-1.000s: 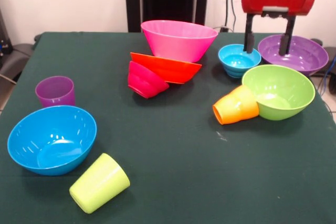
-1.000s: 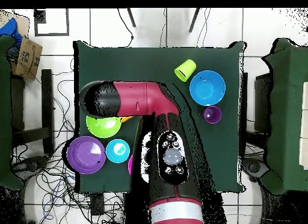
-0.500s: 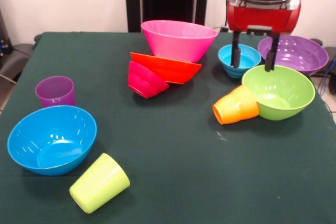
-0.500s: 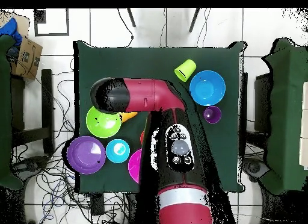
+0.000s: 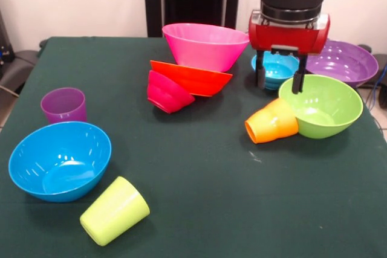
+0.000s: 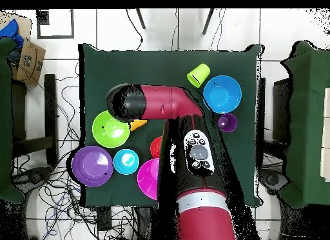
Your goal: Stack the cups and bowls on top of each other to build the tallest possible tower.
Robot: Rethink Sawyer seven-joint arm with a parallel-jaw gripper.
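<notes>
Hovering claw [image 5: 279,82] spread open and empty, orange cup [image 5: 271,121] below, green bowl [image 5: 321,106] beside

A: Where is there room on the table [image 5: 199,167]?

B: The middle and the front right corner lie bare. A wide lane runs between the lime green cup [image 5: 115,211] on its side and the orange cup [image 5: 272,121].

A: And what crowds the gripper [image 5: 279,83]?

B: Its open fingers hang over the gap between the small blue bowl [image 5: 273,68] and the lime green bowl [image 5: 321,106], with the orange cup touching that bowl below. The purple bowl [image 5: 341,61] blocks one side, the pink bowl [image 5: 205,46] of the leaning tower [image 5: 190,70] the other.
</notes>
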